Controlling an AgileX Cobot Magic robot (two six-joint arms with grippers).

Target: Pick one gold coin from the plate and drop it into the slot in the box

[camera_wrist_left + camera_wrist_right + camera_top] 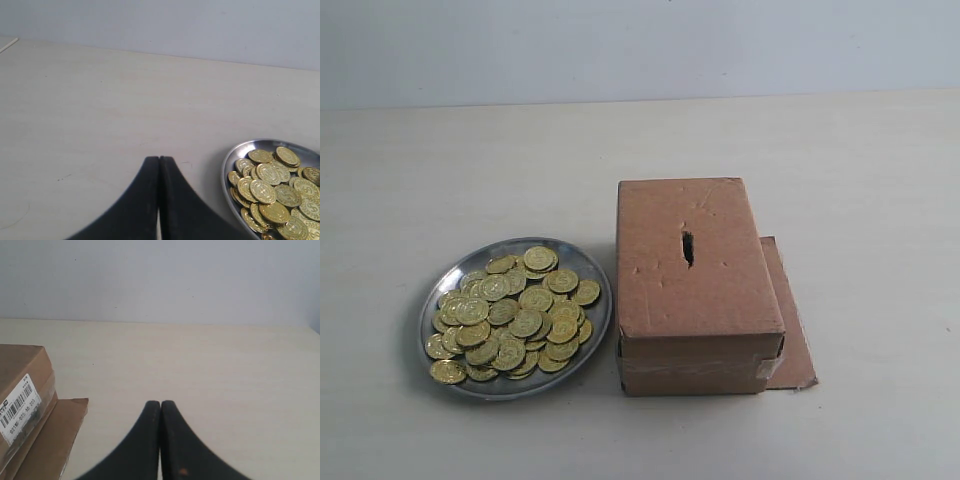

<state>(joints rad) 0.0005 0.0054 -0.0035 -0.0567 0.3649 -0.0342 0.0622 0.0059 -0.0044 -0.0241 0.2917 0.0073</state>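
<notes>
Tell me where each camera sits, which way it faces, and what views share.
Exterior: off the arms, raised, looking down on plate, coins and box; no arm shows.
Left wrist: low over the table, facing past the shut left end effector; plate alongside.
Right wrist: low, facing past the shut right end effector; box, cardboard sheet alongside.
Shared: plate in exterior and left wrist; box in exterior and right.

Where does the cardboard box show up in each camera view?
Exterior view: the box sits right of centre.
Left wrist view: not in it.
Right wrist view: box cut off at the edge, barcode label showing.
Shared landmark: the flat cardboard sheet under it, exterior and right wrist.
</notes>
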